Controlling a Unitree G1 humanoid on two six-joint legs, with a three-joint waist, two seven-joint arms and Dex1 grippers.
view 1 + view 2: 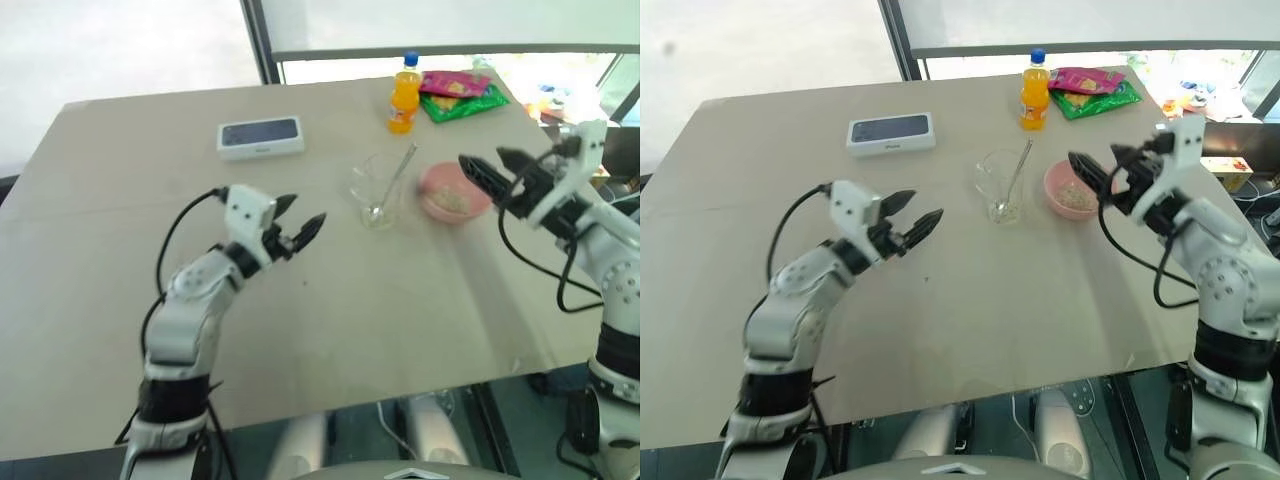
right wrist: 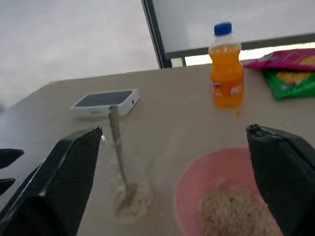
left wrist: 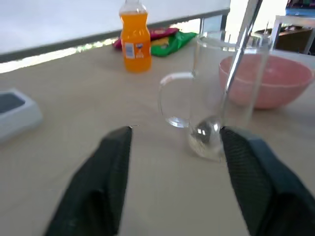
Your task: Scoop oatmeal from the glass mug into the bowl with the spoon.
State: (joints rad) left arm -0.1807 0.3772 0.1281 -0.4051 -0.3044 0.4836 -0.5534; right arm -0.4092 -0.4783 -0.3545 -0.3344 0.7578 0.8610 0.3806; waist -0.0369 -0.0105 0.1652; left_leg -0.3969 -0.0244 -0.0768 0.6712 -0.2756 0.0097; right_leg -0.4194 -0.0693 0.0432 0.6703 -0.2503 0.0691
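Beige desk (image 1: pixel 120 200) carries everything. Far edge: orange drink bottle (image 1: pixel 404 95) with a blue cap, upright; just beside it, to the right, flat red and green snack packets (image 1: pixel 460 97). White box with a dark top (image 1: pixel 260 137) lies well apart on the left half.

Glass mug (image 1: pixel 377 190) stands upright near the desk middle, handle toward the left arm. Spoon (image 1: pixel 393 180) stands inside it, head down on the mug floor, handle leaning out over the rim toward the bowl. A few flakes remain at the mug bottom.

Pink bowl (image 1: pixel 453 192) sits just right of the mug, near but whether touching cannot be told. Oatmeal (image 1: pixel 450 200) lies as a pale clump inside the bowl.

Nothing stands between either arm and the mug or bowl.

Left gripper (image 1: pixel 298 228): fingers spread wide, empty, touching nothing, apart from the mug, which is to its right.

Right gripper (image 1: pixel 490 170): fingers spread wide, empty, hovering just right of the bowl, no contact.
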